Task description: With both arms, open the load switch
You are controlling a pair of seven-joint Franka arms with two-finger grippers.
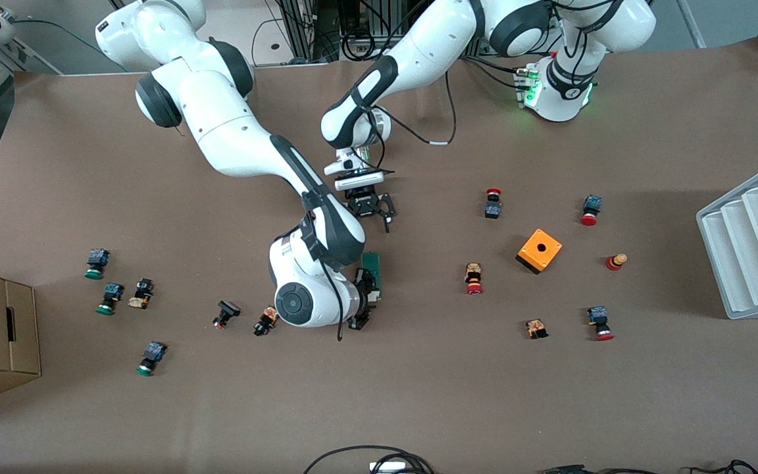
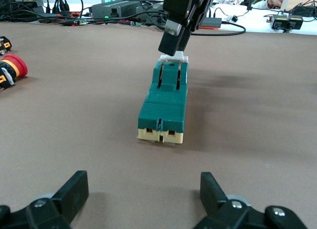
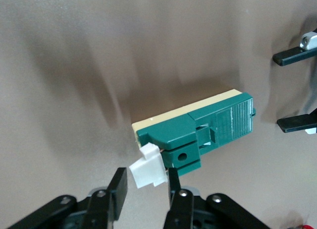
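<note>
Right wrist view: my right gripper is closing on the switch's white tab (left gripper open, just beside).

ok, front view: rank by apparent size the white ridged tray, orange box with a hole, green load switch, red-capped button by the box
1. White ridged tray
2. Orange box
3. Green load switch and red-capped button: unsure, the switch is partly hidden by the right arm.

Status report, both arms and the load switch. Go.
Right gripper fingers astride white tab of load switch. Left gripper open, off its other end. Nothing in the way.
</note>
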